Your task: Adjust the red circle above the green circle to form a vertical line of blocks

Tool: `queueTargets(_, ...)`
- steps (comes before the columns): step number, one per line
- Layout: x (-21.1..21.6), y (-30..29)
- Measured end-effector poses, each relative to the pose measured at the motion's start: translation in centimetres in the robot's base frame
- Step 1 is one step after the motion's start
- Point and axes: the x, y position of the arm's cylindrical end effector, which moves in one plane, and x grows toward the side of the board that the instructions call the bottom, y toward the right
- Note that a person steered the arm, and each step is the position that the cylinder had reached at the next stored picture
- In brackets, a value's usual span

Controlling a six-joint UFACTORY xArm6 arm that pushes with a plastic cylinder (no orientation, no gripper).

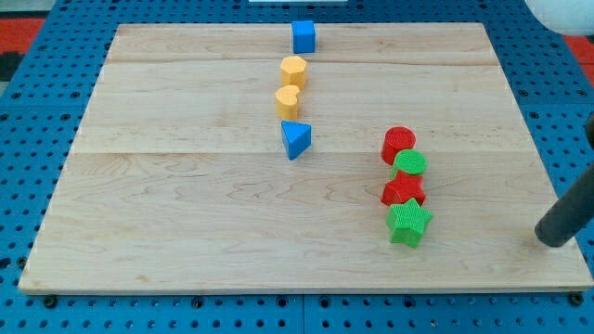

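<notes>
The red circle [399, 144] sits toward the board's right edge, touching the green circle [409, 164] just below and slightly right of it, while the rod's bare tip [554, 240], holding nothing, rests near the lower right corner, well apart.

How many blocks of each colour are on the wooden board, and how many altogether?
Blue: 2, the blue cube and the blue triangle
Yellow: 2, the yellow hexagon and the yellow heart
Red: 2, the red circle and the red star
Green: 2, the green circle and the green star
Total: 8 blocks
</notes>
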Motion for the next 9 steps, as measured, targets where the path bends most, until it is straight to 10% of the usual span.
queueTargets(1, -5.1, 4.3)
queueTargets(4, -19.5, -8.3)
queueTargets(9, -16.5, -21.1)
